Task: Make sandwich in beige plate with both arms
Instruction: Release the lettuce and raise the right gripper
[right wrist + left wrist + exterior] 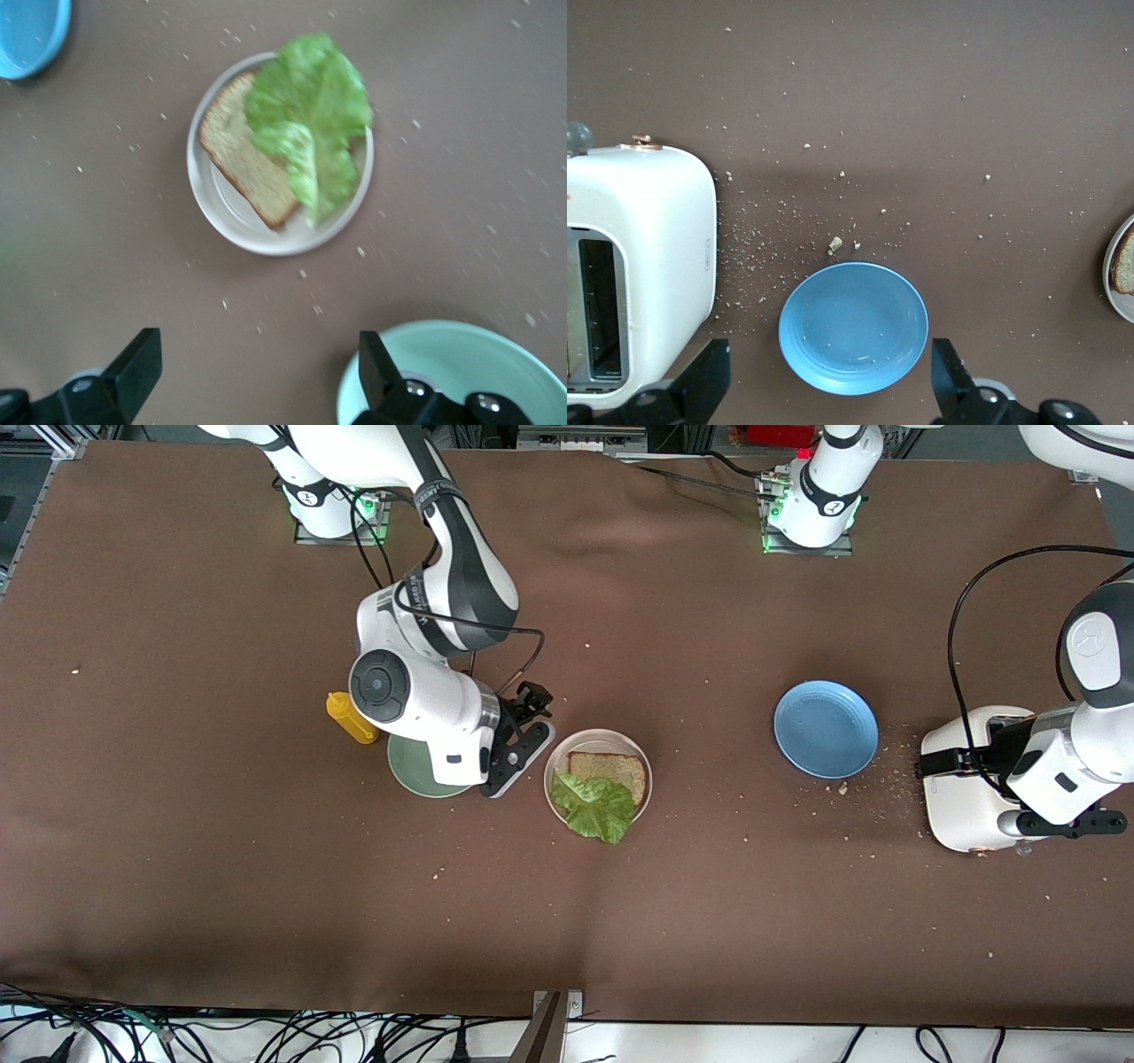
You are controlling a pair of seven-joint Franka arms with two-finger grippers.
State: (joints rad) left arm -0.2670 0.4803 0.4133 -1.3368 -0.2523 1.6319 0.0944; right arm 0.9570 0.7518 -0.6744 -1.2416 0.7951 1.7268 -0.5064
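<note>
A brown cloth covers the bench (221,850), strewn with crumbs, thickest between the blue plate (826,729) and the white toaster (966,797) at the left arm's end. The right arm bends down from its base, its jaws (252,372) spread wide and empty over the mint-green plate (416,771), beside a yellow bottle (352,717). The beige plate (556,766) lies just beside, holding one bread slice (611,769) and a lettuce leaf (595,808) overhanging the rim nearest the front camera. The left arm waits, its jaws (828,381) wide, empty, over the toaster.
</note>
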